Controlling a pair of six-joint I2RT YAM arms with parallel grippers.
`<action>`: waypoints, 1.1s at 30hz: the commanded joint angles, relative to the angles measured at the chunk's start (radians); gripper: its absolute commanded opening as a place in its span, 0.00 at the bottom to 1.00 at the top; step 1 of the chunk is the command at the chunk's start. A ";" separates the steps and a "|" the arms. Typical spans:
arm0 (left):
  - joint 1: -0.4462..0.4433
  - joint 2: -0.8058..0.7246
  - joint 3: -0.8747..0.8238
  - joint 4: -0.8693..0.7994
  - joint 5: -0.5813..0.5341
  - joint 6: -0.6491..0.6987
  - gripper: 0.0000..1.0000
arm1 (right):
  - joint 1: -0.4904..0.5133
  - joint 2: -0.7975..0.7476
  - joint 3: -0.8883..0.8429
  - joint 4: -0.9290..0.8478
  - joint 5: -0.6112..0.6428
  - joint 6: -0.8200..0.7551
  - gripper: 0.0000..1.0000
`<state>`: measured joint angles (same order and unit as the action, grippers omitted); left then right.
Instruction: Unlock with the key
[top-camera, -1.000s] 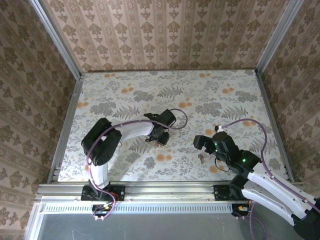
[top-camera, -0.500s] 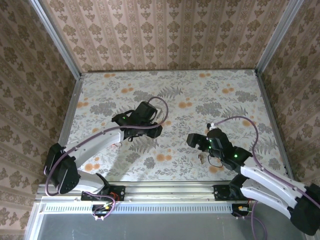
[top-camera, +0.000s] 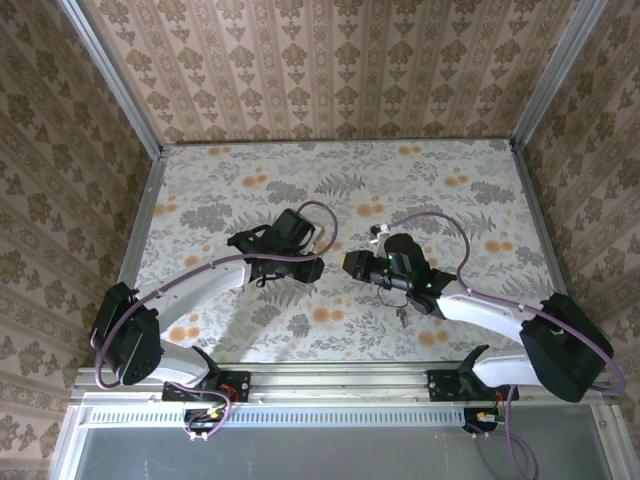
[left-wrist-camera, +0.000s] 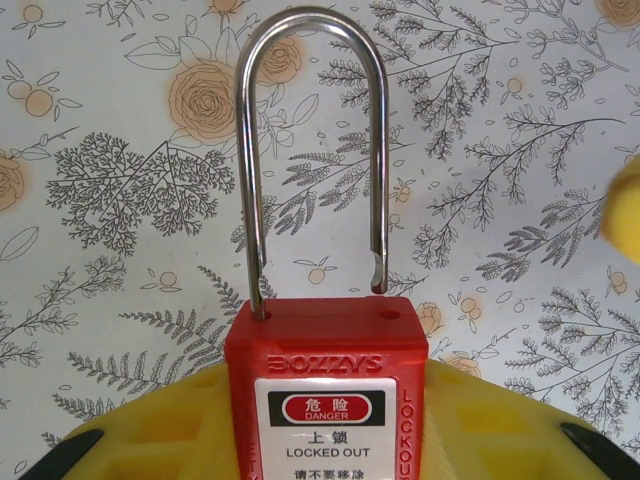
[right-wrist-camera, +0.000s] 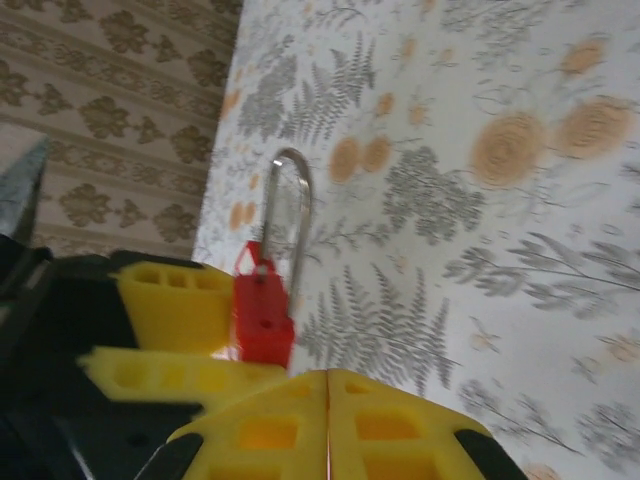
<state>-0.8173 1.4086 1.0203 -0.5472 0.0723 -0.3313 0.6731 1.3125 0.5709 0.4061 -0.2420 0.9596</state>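
Reference object: red padlock (left-wrist-camera: 326, 400).

- Left fingers (left-wrist-camera: 165, 435) are grasping the red padlock by its body, one yellow pad pressing on each side. The label side, reading "LOCKED OUT", is facing the left wrist camera.
- Shackle (left-wrist-camera: 312, 150) is pointing away from the left fingers, out over the floral counter (left-wrist-camera: 520, 120). Its long leg is sitting in the padlock body. The notched tip of the short leg is hanging just above the body, clear of its hole.
- Right fingers (right-wrist-camera: 350, 405) are clenched, the two yellow tips meeting along a straight seam with nothing showing between them. They are pointing toward the padlock from its right, near it. In the top view a strip of counter is showing between the two wrists.
- Key (top-camera: 402, 318): a tiny dark item is lying flat on the counter, to the right of the padlock and closer to the arm bases than the padlock is. It is sitting just beside the right arm (top-camera: 480, 308), on that arm's near side, apart from the padlock and from both pairs of fingers. It is too small for its shape or orientation to be read.
- Left arm (top-camera: 200, 282) is reaching in from the padlock's left and the right arm from its right.
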 joint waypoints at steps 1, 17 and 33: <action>-0.003 0.008 -0.008 0.022 0.012 0.011 0.19 | 0.008 0.050 0.069 0.085 -0.059 0.031 0.09; -0.033 -0.013 -0.014 0.037 0.023 0.008 0.18 | 0.005 0.248 0.144 0.084 -0.034 0.056 0.01; 0.046 -0.061 -0.136 0.164 0.202 -0.051 0.16 | -0.045 0.305 0.188 0.062 -0.148 0.012 0.13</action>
<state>-0.7876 1.3808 0.8963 -0.3973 0.2180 -0.3672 0.6525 1.6653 0.7723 0.4656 -0.3416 0.9958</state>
